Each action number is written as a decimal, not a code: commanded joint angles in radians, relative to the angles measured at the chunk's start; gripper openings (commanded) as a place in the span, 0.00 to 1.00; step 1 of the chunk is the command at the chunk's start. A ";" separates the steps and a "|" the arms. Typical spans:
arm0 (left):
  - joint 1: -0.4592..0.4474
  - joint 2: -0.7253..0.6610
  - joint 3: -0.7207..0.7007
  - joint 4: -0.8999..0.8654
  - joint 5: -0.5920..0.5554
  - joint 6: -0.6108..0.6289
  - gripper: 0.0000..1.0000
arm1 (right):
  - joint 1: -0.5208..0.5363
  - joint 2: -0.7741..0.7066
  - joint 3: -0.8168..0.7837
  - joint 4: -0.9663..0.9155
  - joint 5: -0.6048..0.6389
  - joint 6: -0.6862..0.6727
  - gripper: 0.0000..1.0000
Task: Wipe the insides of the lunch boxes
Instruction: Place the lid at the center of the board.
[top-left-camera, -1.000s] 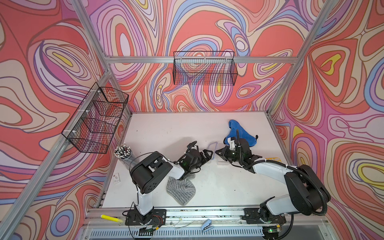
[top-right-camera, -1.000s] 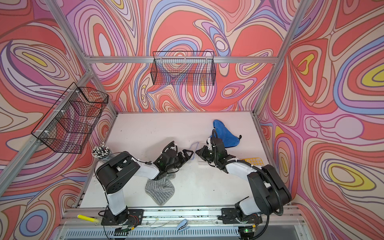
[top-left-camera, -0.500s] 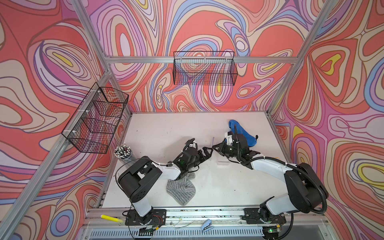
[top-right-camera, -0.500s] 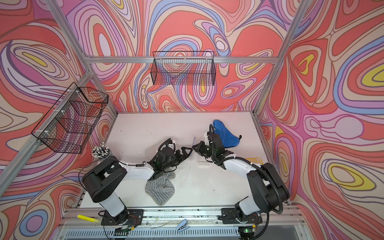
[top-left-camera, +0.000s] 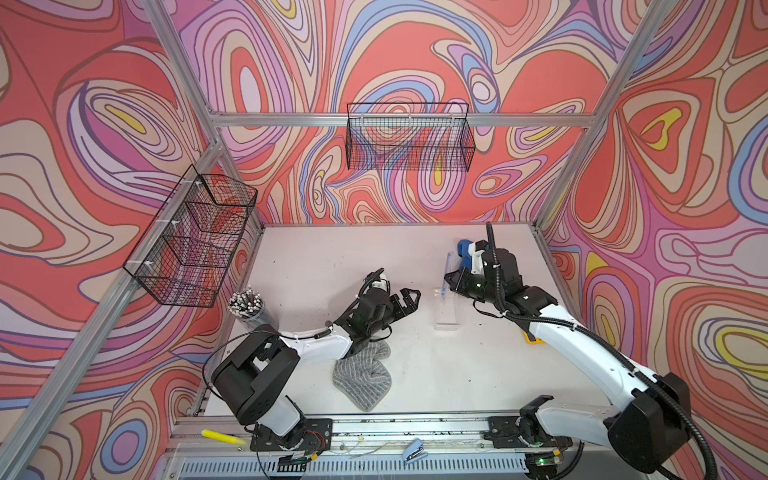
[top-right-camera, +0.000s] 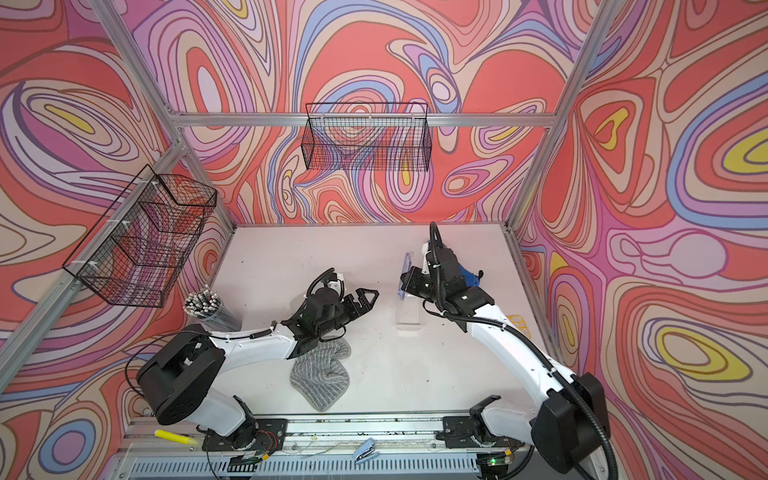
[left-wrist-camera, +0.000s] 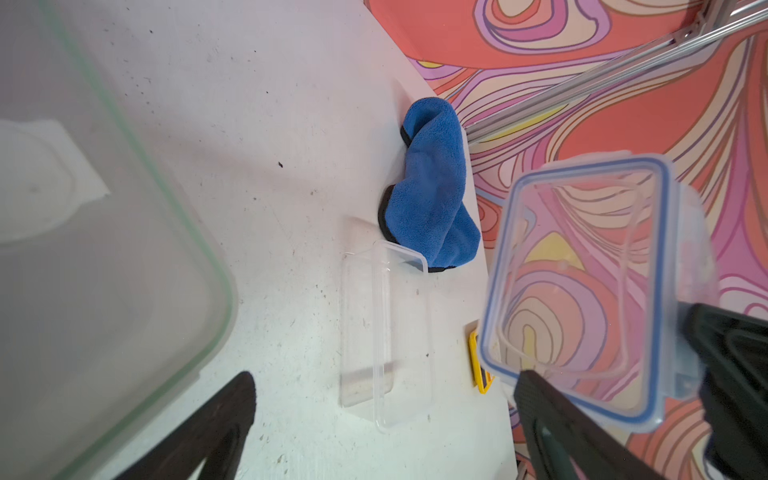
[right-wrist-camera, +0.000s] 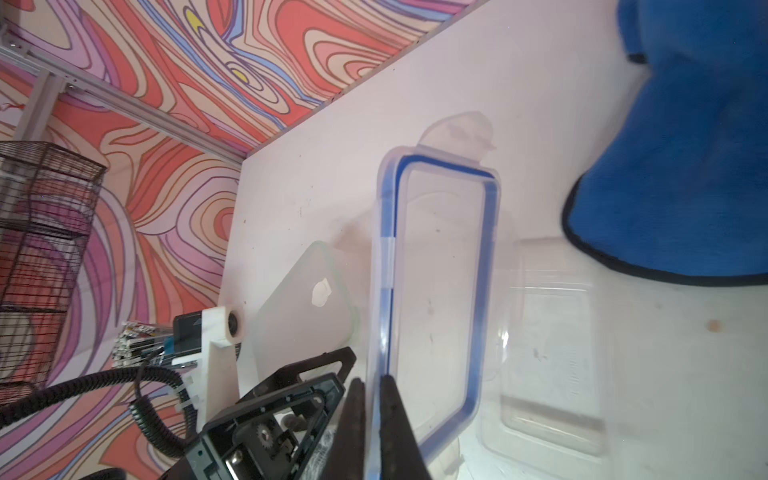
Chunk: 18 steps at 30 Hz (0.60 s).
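**Right arm has the lid, left jaws gape**

The right gripper (right-wrist-camera: 372, 386) is pinched tight on the edge of the blue-rimmed lid (right-wrist-camera: 440, 299). It holds the lid on edge above the table (top-left-camera: 332, 257), right of centre in both top views. Just below it in the frame, the small lunch box (top-left-camera: 445, 311) sits flat on the table, and neither arm touches it. The left gripper (top-left-camera: 409, 302) hangs mid-frame, fingers spread wide, nothing between them. A blue cloth (left-wrist-camera: 432, 195) lies by one end of the box, and a grey cloth (top-left-camera: 363, 374) sits at lower centre.
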 joint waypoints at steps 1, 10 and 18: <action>0.005 -0.017 0.055 -0.121 -0.013 0.075 1.00 | 0.004 -0.022 0.062 -0.292 0.192 -0.083 0.00; 0.004 0.005 0.079 -0.161 -0.005 0.091 1.00 | 0.000 -0.023 0.126 -0.638 0.505 -0.113 0.00; 0.005 0.032 0.112 -0.193 0.008 0.114 1.00 | -0.017 0.037 0.030 -0.644 0.528 -0.106 0.00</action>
